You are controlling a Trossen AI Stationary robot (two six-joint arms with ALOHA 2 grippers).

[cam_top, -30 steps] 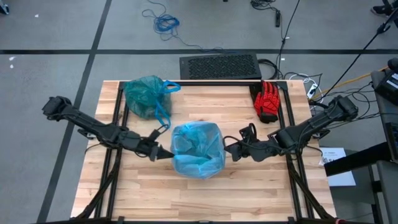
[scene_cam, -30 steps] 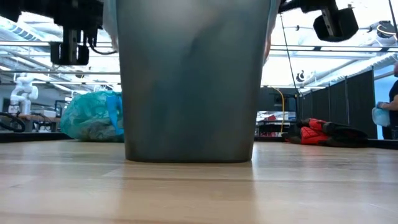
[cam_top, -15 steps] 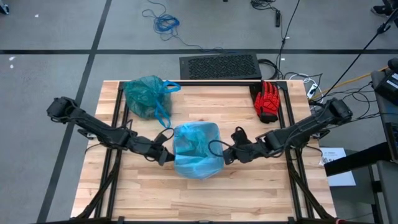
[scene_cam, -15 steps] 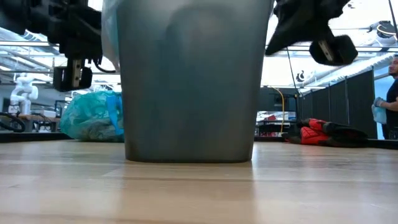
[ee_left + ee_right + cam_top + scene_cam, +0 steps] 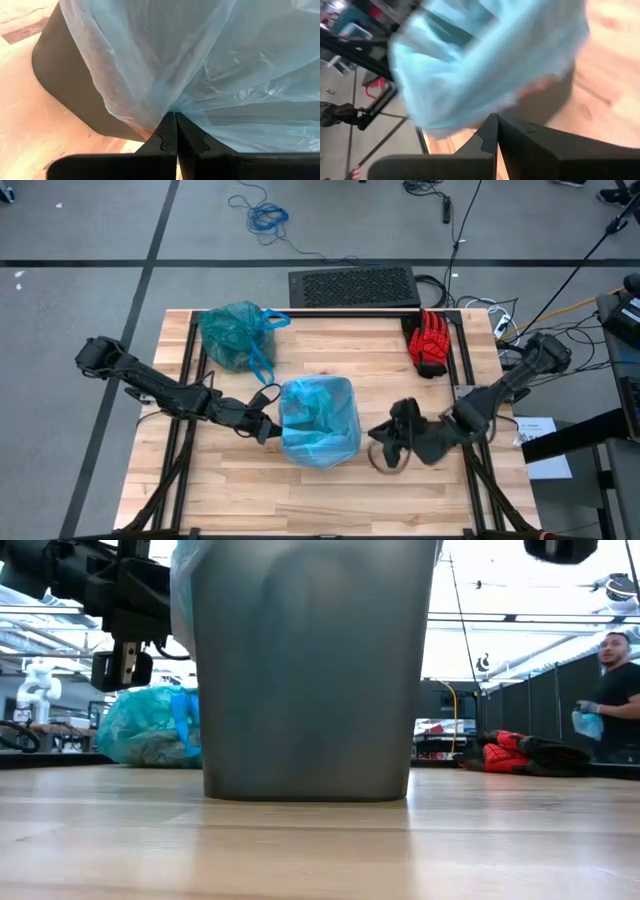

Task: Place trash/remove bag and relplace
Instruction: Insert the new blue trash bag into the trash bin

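The dark teal-green bag (image 5: 235, 335) with blue handle loops sits tied on the table's far left, resting on its bottom (image 5: 150, 730). The trash does not show. In the table's middle stands the grey bin (image 5: 305, 670), lined with a paler sky-blue bag (image 5: 320, 420). My left gripper (image 5: 268, 430) is shut on that sky-blue plastic at the bin's left side. My right gripper (image 5: 378, 438) is shut with nothing between its fingers, a short way off the bin's right side, toward the near edge. My left gripper pinches the sky-blue bag's overhanging skirt (image 5: 176, 107) between its two fingertips, on the bin's left wall. The fingers come from the table's left, slanting a little down. Creases fan out from the pinch point, so the plastic there is drawn taut over the bin's rim.
A red glove (image 5: 432, 343) lies at the table's far right corner. A black grille (image 5: 352, 285) stands behind the far edge. A person (image 5: 612, 690) stands in the room beyond the table's right. Bare wood lies along the near edge.
My right gripper first reached the bin's right side, then drew back toward the table's near right and rolled about its own line. My left gripper has sunk a little at the bin's left side, staying shut.
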